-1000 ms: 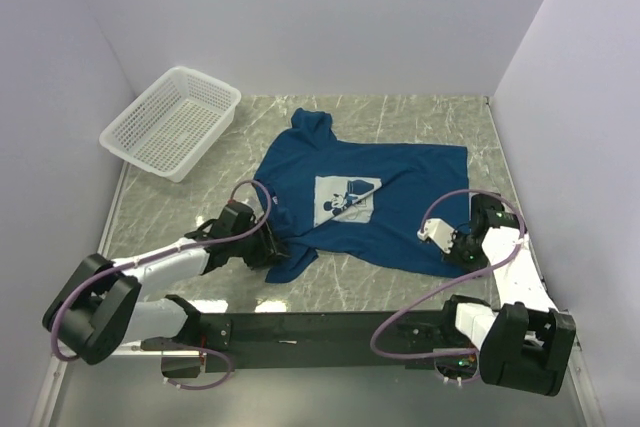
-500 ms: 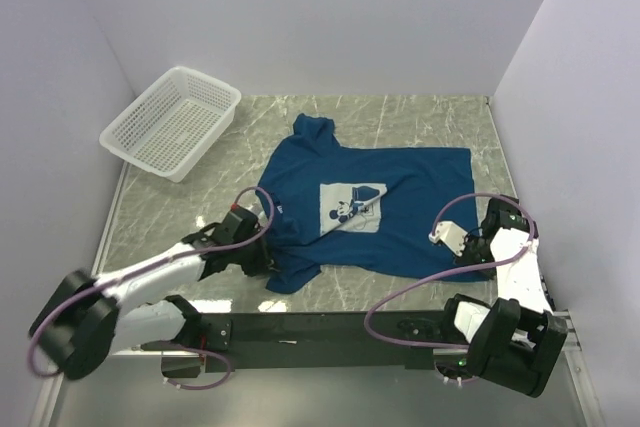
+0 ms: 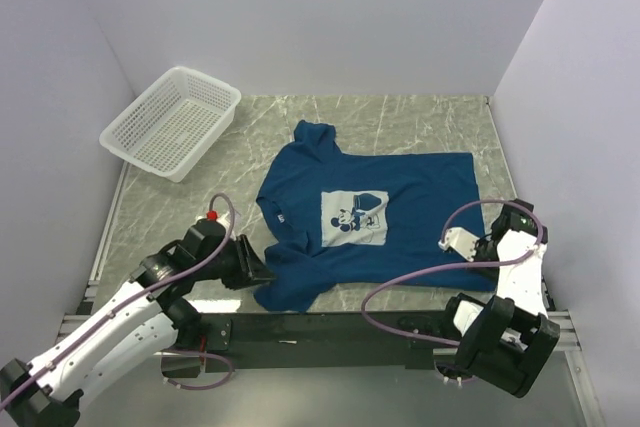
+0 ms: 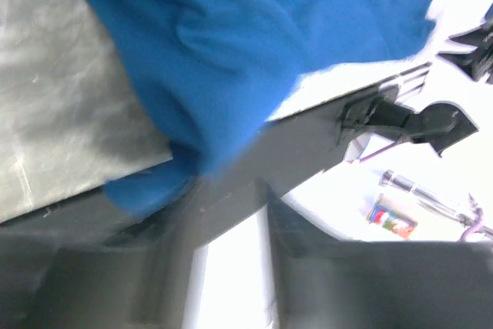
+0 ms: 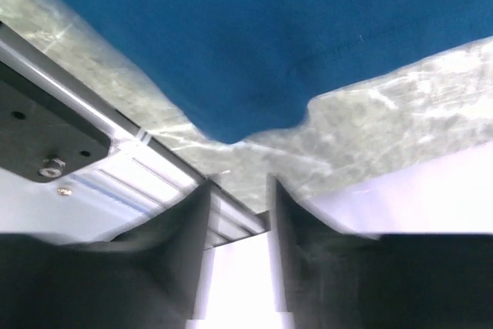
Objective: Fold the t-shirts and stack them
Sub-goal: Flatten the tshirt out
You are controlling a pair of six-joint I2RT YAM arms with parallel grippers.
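top external: t-shirt outside white basket

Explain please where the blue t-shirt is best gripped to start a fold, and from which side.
Grip the t-shirt at its near right corner, coming in low from the robot's right-front side. The cloth lies flat, so only an edge can be pinched. This corner points toward the right tool, which stands open just before it.

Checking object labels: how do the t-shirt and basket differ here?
The t-shirt is dark blue cloth, spread out mid-table; the basket is white plastic mesh, far left. The t-shirt carries a pale mouse print; the basket is plain. Both rest on the table.
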